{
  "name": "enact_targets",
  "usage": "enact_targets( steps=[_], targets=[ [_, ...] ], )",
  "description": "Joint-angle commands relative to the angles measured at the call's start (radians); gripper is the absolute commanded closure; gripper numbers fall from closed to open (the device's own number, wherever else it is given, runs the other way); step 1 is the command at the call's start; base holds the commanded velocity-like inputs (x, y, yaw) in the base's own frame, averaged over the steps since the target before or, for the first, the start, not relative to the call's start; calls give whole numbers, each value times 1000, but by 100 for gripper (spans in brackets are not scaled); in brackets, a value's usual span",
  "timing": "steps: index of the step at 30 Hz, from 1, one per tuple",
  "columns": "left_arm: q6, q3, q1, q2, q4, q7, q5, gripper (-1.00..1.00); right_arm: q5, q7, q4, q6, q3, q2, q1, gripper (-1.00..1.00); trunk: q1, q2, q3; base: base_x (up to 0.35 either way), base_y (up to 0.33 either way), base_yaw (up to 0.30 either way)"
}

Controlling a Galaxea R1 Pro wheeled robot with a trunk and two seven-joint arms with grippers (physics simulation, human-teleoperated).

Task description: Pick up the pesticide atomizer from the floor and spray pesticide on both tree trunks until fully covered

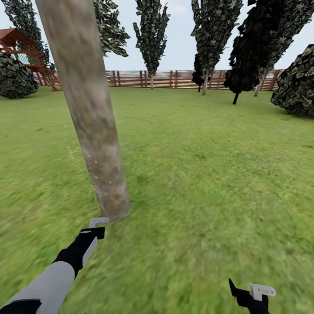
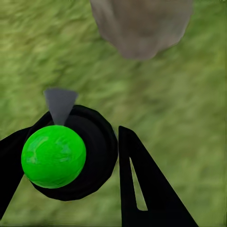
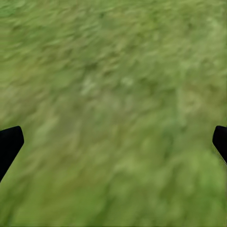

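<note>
Left claw: black two-fingered left gripper (image 1: 97, 229) low over the grass, pinching the small black pesticide atomizer with its bright green round top (image 2: 53, 156) between the black fingers (image 2: 146, 189).
Atomizer: seated in that claw, pale grey trigger head (image 2: 60, 105) pointing ahead toward the trunk's foot; head view gives only a pale grey bit (image 1: 98, 222) past the fingertips.
Tree trunk: thick pale grey-beige mottled tree trunk (image 1: 89, 109) just ahead of the left claw, base almost at the fingertips, leaning up and away; rounded foot (image 2: 142, 26) seen just beyond the trigger head in the left wrist view.
Right claw: black right gripper with a pale grey pad (image 1: 253, 293) hanging low, well off to the side of the left claw, fingers spread wide with nothing but grass between the two black tips (image 3: 9, 142).
Floor: blurry green grass lawn (image 1: 209, 174) under both claws, stretching far ahead.
Background: brown slatted wooden fence (image 1: 174, 79) far beyond the claws, dark jagged-leaved trees (image 1: 151, 35) lined up before it, red wooden play structure (image 1: 24, 48) far off on the left claw's side.
</note>
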Motion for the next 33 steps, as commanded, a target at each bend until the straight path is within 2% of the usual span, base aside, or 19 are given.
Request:
enact_targets(
  steps=[1,18,33],
  targets=[
    [0,0,0,0,0,0,-1,100,0,0,0,0,0,0,0,-100,0,0,0,94,-275,237],
    [0,0,0,0,0,0,-1,100,0,-1,-1,0,0,0,0,-100,0,0,0,94,-275,22],
    [-3,0,0,0,0,0,0,100,0,-1,0,0,0,0,0,-100,0,0,0,68,-275,260]
  ],
)
